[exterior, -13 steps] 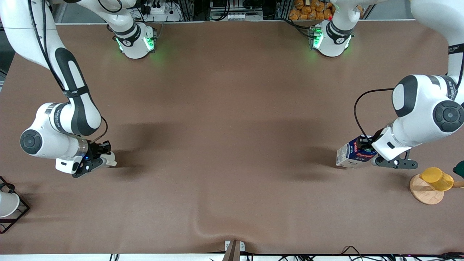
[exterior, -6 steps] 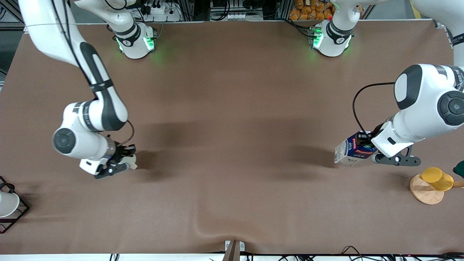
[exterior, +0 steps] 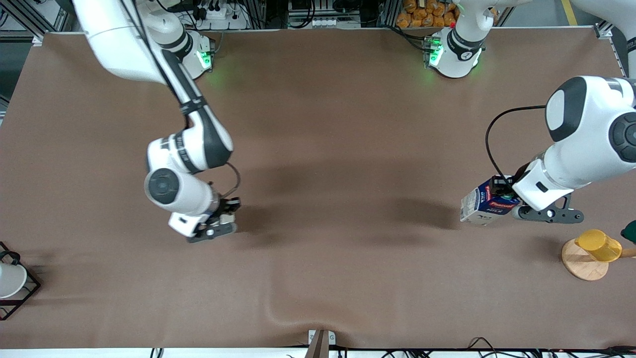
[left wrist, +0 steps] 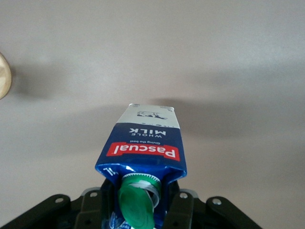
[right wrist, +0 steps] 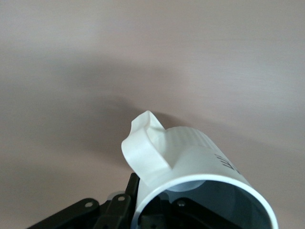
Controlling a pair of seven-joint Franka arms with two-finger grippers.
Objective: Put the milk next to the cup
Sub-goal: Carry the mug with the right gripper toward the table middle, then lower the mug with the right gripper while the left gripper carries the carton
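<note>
**Both items carried aloft, neither set down**

Lowest in the front view, a yellow cup on a round wooden coaster sat at the lower right of the frame, and a white cup in a black wire rack at the lower left edge; both stood clear of the open middle of the brown table.

Higher up, at mid-right, the left gripper was clamped on the milk, gripping its gabled top by the green cap, the carton hanging tilted above the table. At centre-left, the right gripper was closed on the rim of the cup, also apparently off the surface.

The two were well apart. By my judgement, both grasps were done; bringing them together and setting them down side by side remained. Nothing blocked the way.
</note>
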